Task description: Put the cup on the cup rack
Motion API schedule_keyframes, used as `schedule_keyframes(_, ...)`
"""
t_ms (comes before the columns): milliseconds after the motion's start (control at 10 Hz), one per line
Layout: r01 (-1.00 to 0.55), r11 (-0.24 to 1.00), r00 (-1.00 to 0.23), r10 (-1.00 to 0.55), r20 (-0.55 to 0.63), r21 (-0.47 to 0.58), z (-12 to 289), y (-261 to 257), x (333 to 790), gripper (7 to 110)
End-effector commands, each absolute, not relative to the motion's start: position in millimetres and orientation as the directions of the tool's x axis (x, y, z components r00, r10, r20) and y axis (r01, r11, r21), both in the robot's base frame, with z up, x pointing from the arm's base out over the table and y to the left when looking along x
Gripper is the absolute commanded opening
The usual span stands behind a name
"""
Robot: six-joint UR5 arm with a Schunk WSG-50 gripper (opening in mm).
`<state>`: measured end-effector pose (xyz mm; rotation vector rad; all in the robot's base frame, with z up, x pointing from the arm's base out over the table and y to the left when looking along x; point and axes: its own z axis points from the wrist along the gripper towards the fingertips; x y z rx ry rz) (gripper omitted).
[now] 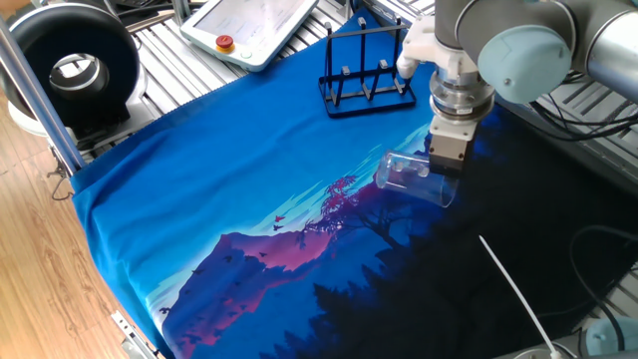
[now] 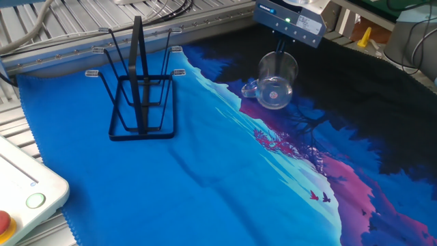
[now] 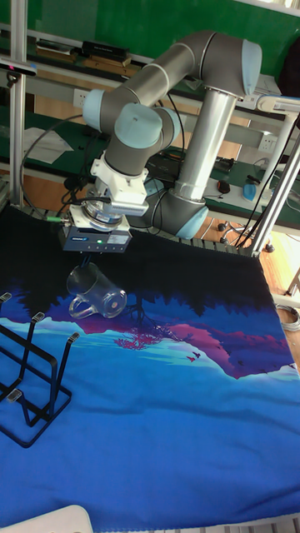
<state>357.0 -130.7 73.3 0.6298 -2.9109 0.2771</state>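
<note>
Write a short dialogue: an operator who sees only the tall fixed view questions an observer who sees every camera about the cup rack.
Operator: I see only a corner of the rack. Are its pegs bare?
Observer: Yes, the cup rack stands whole, with nothing on its pegs.
Operator: What else is near it?
Observer: A white pendant with a red button, lying on the metal slats.
</note>
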Motion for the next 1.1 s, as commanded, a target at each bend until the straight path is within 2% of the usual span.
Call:
schedule_keyframes(0,-0.42,0.894,-0.902,-0.393,0.179,-0.155,72.2,-135.8,354.7,7)
schedule_keyframes(1000,-0.416,0.89,-0.905,-0.387,0.175,-0.183,49.4,-160.1,330.1,7)
